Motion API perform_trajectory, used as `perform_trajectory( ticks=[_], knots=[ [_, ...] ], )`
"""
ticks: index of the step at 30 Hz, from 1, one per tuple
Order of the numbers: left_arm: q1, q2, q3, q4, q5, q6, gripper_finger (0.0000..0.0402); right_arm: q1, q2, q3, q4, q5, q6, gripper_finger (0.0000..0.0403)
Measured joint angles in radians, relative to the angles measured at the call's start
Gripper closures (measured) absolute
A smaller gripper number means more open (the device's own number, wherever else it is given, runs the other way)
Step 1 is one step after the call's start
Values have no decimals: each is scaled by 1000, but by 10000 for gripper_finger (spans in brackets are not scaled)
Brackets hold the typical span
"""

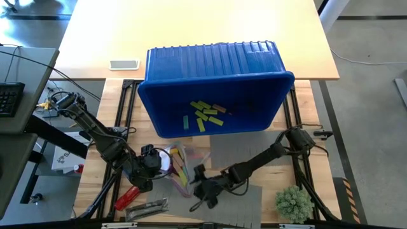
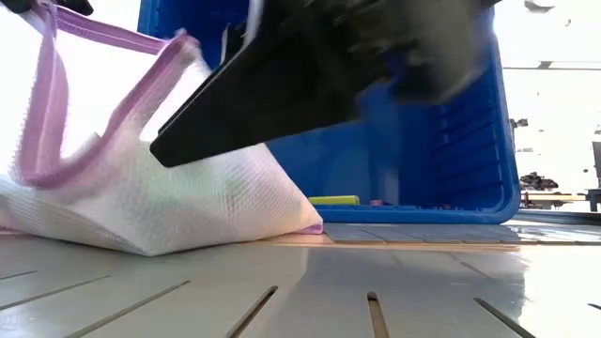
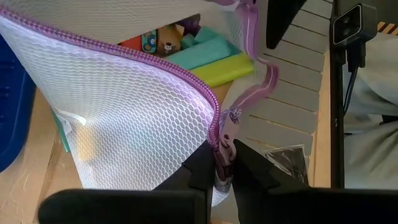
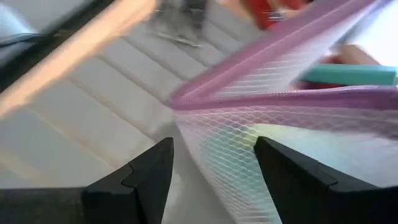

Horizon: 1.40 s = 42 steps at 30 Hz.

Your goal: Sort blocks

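A white mesh bag (image 1: pixel 179 162) with a purple zipper lies between my two grippers, its bottom on the table (image 2: pixel 141 225). Inside it are teal and lime blocks (image 3: pixel 211 59). More lime blocks (image 1: pixel 203 114) lie in the tipped blue bin (image 1: pixel 165 70). My left gripper (image 3: pixel 222 171), left of the bag (image 1: pixel 154 162), is shut on the bag's zipper edge. My right gripper (image 4: pixel 211 174) is open at the bag's right end (image 1: pixel 198 181), where the two zipper sides meet (image 4: pixel 186 102). Mesh shows between its fingers; I cannot tell whether they touch it. My left gripper pinches the purple zipper edge of the bag's opening (image 3: pixel 217 140) between its two fingers, beside the zipper pull. The fingers slant down at it from the table's left. That edge is held up and the mesh below it is spread, while the bag's bottom stays on the table.
A red cylindrical tool (image 1: pixel 126 197) and a metal tool (image 1: pixel 147 208) lie near the front left. A grey mat (image 1: pixel 245 203) covers the front middle, with a small green plant (image 1: pixel 294 202) at the front right. A white flat object (image 1: pixel 124 64) lies left of the bin.
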Motion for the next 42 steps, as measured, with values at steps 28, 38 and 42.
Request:
perform_trajectory(
  ticks=[28, 38, 42],
  knots=[
    [0, 0, 0, -1, 0, 0, 378, 20, 97, 3, 63, -127, 123, 183],
    [0, 0, 0, 1, -1, 0, 378, 3, 88, 2, 170, 213, 50, 183],
    [0, 0, 0, 1, -1, 0, 378, 4, 82, 3, 150, 70, 86, 183]
  ],
)
